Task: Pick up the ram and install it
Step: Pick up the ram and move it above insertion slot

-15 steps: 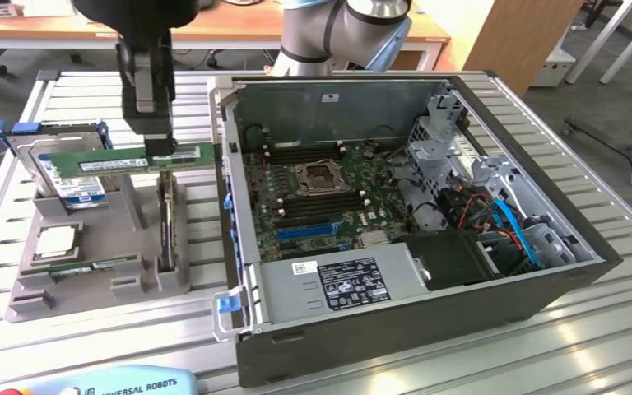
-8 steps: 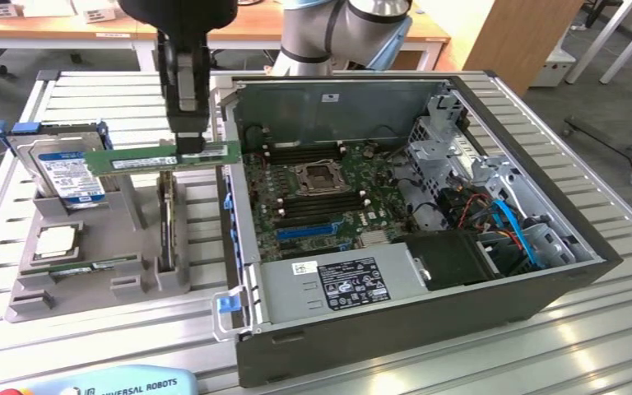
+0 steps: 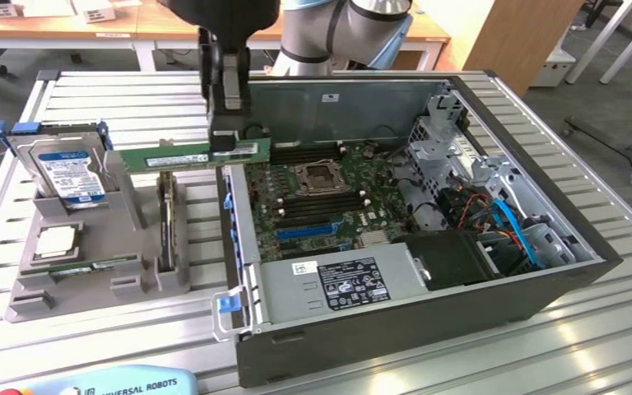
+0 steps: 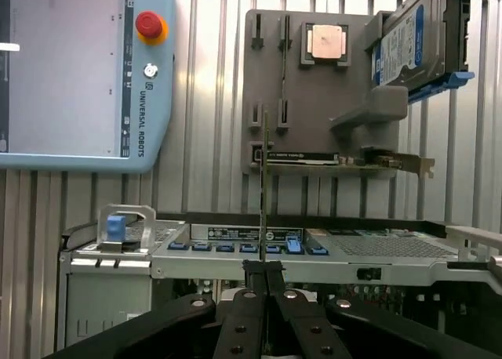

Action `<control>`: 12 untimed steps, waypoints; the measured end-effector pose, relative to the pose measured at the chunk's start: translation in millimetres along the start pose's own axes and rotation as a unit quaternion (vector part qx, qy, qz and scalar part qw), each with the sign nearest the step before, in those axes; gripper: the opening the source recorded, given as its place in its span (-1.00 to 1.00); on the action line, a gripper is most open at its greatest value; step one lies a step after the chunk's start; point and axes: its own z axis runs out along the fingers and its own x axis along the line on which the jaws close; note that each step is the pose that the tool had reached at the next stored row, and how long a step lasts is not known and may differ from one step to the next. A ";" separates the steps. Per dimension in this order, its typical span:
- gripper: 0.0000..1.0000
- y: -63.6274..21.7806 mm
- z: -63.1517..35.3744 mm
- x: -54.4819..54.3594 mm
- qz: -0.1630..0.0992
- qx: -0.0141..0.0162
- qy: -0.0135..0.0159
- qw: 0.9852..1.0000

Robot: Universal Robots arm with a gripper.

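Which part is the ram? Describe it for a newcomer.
Find the open computer case. Over its wall on the exterior view's left, the gripper holds the ram aloft. Unlike the boxy hard drive nearby, it is a thin green stick with a white label.

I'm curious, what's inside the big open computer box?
A big green board, a blue cable and a grey power box. Whatever is under the power box is hidden.

Exterior view, clock centred on gripper [image 3: 226, 146] clamping ram [image 3: 178, 157]: case wall [image 3: 234, 239] rim close at 6 o'clock. Hard drive [image 3: 70, 171] upright at 9. Motherboard [image 3: 327, 202] open at 4; power supply [image 3: 332, 280] blocks 5; drive cage [image 3: 448, 156] crowds 3.
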 end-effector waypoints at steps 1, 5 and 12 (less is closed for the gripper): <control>-0.77 -3.6 -0.3 0.1 0.000 0.000 0.000 1.000; -0.77 -18.8 -1.3 0.4 0.000 0.000 0.000 1.000; -0.77 -45.4 -3.1 1.0 0.000 0.000 0.000 1.000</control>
